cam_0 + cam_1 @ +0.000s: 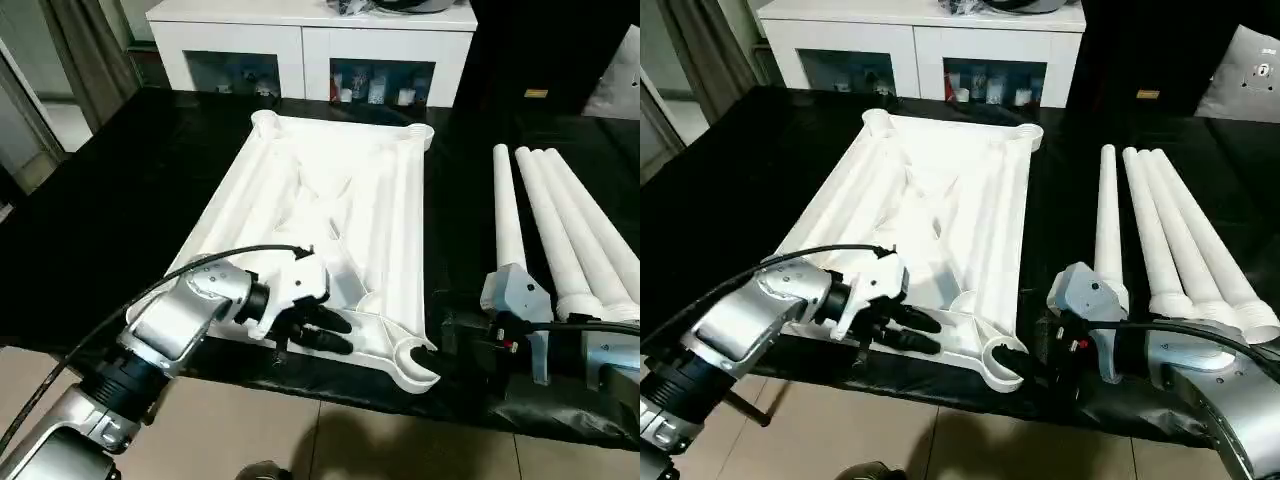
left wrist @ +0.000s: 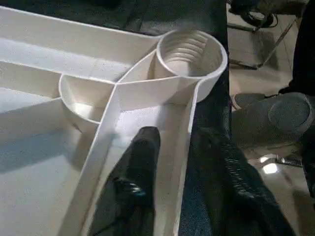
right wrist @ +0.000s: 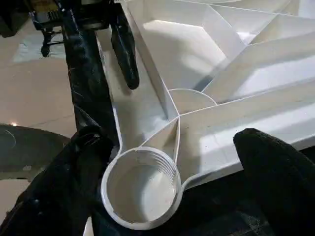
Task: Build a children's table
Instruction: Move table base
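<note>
The upturned white plastic ribbed tabletop [image 1: 330, 210] has its near rim straddled by the left end effector [image 1: 328, 331], unclamped; its corner socket [image 3: 141, 187] is flanked by the wide-open right end effector [image 1: 1025, 368].

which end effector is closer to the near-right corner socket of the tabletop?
Right. The right end effector straddles the corner socket; the left end effector sits further along the tabletop's near edge, one finger either side of the rim.

Crowded at the tabletop's [image 1: 330, 210] six-o'clock edge by both grippers, left [image 1: 328, 332] straddling the rim, right [image 1: 440, 355] flanking the corner socket [image 1: 412, 362]; four legs [image 1: 560, 230] blocking three o'clock.
</note>
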`<state>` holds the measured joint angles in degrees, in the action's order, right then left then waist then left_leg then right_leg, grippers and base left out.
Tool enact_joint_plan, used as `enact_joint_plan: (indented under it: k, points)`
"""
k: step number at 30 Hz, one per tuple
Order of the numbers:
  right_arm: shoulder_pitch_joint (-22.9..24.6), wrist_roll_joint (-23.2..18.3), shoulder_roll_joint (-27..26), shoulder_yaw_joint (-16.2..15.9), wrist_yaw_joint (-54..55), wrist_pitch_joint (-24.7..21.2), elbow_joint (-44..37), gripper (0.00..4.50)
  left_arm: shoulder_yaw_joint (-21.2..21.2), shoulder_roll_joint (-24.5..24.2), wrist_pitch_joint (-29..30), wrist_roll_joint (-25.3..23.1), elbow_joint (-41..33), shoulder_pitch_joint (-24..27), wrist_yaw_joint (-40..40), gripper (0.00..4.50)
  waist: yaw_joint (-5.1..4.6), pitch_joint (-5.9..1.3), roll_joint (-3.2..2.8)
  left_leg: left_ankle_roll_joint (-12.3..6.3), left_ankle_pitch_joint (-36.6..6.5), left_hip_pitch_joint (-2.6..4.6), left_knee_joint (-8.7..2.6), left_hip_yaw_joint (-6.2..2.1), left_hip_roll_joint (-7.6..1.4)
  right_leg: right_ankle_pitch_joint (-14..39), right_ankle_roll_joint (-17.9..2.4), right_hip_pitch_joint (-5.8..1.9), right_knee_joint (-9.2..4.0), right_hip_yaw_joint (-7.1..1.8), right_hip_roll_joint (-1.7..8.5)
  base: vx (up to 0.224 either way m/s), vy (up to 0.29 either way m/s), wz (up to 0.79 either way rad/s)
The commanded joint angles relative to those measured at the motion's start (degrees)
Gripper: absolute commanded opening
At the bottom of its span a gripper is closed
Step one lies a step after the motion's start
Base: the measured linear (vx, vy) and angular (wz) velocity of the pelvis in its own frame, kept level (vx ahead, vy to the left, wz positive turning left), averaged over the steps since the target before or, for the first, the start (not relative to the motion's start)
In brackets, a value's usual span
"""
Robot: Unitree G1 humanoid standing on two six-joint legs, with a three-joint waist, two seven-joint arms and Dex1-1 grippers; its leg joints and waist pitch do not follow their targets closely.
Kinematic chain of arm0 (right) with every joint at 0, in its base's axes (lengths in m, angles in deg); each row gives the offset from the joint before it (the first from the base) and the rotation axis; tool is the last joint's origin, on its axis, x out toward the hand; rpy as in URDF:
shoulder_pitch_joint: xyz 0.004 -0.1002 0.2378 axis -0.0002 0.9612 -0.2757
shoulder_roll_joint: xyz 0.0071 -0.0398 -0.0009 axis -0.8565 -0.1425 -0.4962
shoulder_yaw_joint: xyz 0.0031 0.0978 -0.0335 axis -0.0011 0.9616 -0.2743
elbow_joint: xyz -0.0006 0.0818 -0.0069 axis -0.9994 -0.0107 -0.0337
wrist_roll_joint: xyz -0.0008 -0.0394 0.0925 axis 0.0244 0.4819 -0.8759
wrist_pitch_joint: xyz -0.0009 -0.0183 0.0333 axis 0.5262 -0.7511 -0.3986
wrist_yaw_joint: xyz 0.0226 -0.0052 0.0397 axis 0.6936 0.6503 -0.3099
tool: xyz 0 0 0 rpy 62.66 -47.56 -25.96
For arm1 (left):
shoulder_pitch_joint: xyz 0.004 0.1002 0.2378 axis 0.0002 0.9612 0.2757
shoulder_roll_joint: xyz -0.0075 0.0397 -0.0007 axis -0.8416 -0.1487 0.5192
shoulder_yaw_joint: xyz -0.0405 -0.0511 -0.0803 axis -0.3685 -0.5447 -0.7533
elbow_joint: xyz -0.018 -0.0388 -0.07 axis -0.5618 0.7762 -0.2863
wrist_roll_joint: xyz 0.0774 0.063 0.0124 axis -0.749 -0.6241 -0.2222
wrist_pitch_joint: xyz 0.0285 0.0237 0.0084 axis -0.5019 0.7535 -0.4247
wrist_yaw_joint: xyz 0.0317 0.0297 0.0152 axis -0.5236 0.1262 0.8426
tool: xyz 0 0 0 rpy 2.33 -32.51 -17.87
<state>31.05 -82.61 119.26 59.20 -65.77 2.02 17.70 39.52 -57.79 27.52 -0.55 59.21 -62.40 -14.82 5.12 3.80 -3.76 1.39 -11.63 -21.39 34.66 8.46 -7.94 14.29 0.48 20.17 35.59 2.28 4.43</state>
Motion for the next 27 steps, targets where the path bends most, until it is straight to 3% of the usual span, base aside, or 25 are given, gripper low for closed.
enact_joint_plan:
  k: [1,7,17,27]
  points:
    - [0.08,-0.78,0.63,-0.68,-0.26,-1.40,-1.74,4.50,1.51,-0.05,-2.68,-3.51,1.01,0.36,2.20,1.69,0.00,-2.99,0.78,-6.00,-6.74,0.40,-4.50,-1.80,-5.15,-2.15,-16.78,-1.93,-3.88,-2.64,4.86,0.000,0.000,0.00]
    - [0.21,-0.99,1.09,-0.75,-0.20,-2.19,-2.63,4.50,2.44,0.48,-4.41,-6.08,3.18,0.39,4.32,1.69,0.14,-2.85,0.73,-4.98,-8.22,0.67,-4.73,-1.78,-5.30,0.10,-16.32,-1.80,-4.04,-2.75,5.00,0.000,0.000,0.00]
    - [0.81,-1.52,1.24,-0.23,0.04,-3.10,-3.99,4.50,2.94,0.52,-5.81,-8.53,5.69,0.33,5.81,0.94,0.11,-2.42,0.82,-2.41,-12.97,0.83,-5.35,-1.72,-5.28,9.11,-14.35,-1.50,-4.89,-3.01,5.22,0.000,0.000,0.00]
    - [0.91,-1.16,1.20,0.53,1.18,-2.95,-3.86,4.50,-0.03,2.86,-4.35,-8.25,9.29,-0.53,9.66,0.15,0.17,-2.38,1.00,-1.57,-14.14,0.79,-5.53,-1.76,-5.20,14.04,-12.57,-1.16,-5.42,-3.11,5.24,0.000,0.000,0.00]
